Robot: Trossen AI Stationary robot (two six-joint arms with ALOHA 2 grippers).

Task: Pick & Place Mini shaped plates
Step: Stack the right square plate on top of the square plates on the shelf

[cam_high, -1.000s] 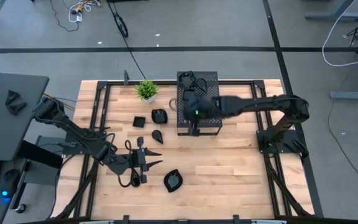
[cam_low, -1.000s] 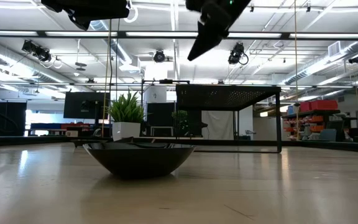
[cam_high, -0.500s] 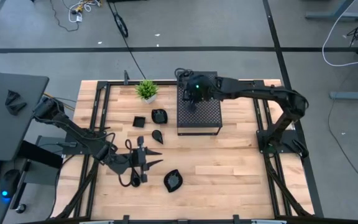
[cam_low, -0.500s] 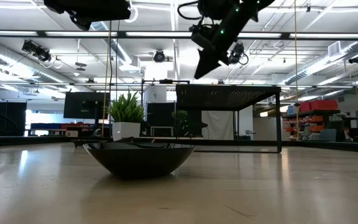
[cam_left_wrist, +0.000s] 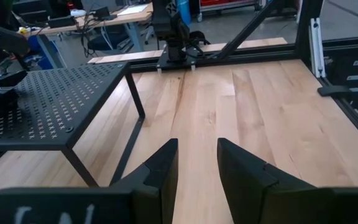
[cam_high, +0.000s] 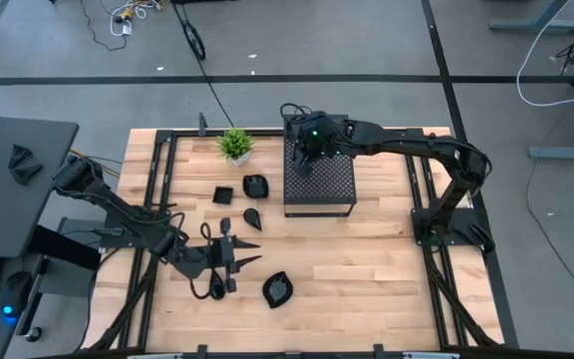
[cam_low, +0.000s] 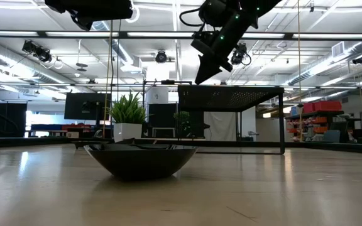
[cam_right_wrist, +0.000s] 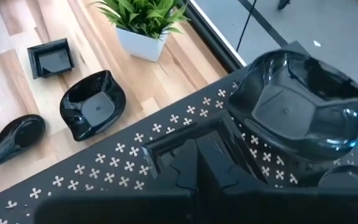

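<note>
Several mini shaped plates lie on the table left of the black perforated box point(cam_high: 319, 172): a square one point(cam_high: 223, 193), a rounded leaf one point(cam_high: 255, 185), a teardrop point(cam_high: 252, 216) and a leaf-shaped one point(cam_high: 278, 289) near the front. A stack of plates point(cam_right_wrist: 297, 112) sits on the box's far left corner. My right gripper point(cam_high: 307, 138) hovers over that corner, shut and empty above a small black plate point(cam_right_wrist: 179, 146). My left gripper point(cam_left_wrist: 197, 162) is open and empty over the table's near left part point(cam_high: 249, 253). My right gripper holds nothing; a small glossy black plate lies beneath its two fingers, which slant downward. The plate rests on the box's top, beside the stack. The fingers cover much of it, so I cannot tell its shape.
A small green potted plant point(cam_high: 235, 145) stands at the far edge, left of the box. The black metal frame point(cam_high: 157, 170) runs round the table. Bare wood lies to the right of and in front of the box point(cam_high: 367, 259).
My right gripper has gone from over the near half of the box toward the table's far edge, turned about, and come down a little over the box's far left corner beside the stack. It has stayed shut.
</note>
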